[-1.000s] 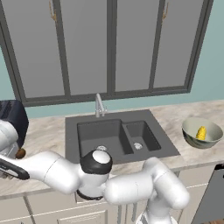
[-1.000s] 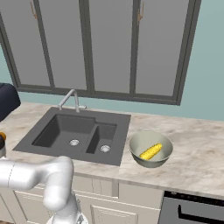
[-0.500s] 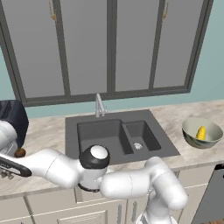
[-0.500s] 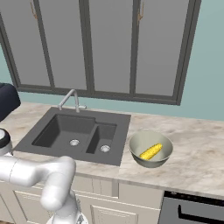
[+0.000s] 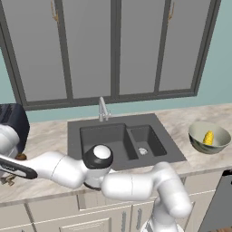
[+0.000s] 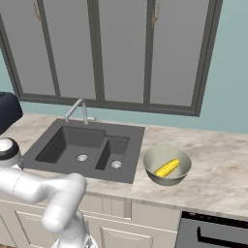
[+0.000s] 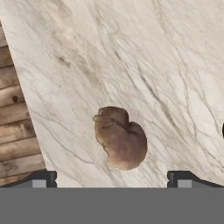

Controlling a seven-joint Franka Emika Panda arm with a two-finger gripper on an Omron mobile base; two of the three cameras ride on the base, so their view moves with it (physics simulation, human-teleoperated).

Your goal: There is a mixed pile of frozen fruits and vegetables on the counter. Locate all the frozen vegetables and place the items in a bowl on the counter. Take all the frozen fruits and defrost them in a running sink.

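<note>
A tan-brown mushroom [image 7: 120, 138] lies on the beige marbled counter [image 7: 166, 52], just ahead of my gripper [image 7: 111, 179] and between its two widely spread fingertips [image 7: 41, 178]. The gripper is open and holds nothing. In the left base view my arm stretches far left and the gripper [image 5: 6, 179] hangs low over the counter's front edge. A small dark brown round food [image 5: 20, 157] sits beside it. The pale grey-green bowl [image 5: 199, 145] stands on the right with the yellow corn cob [image 5: 208, 137] inside, and the bowl [image 6: 154, 160] and corn cob [image 6: 167, 168] also appear in the right base view.
The dark grey double-basin sink [image 5: 104, 140] with its silver faucet [image 5: 103, 108] lies between the bowl and my hand. A dark blue toaster [image 5: 13, 120] stands at the back left. The counter edge drops to a wooden floor [image 7: 13, 127] close to the mushroom.
My arm has moved a little to the right and its elbow has shifted. The gripper stays open, and the bowl and corn have not moved.
</note>
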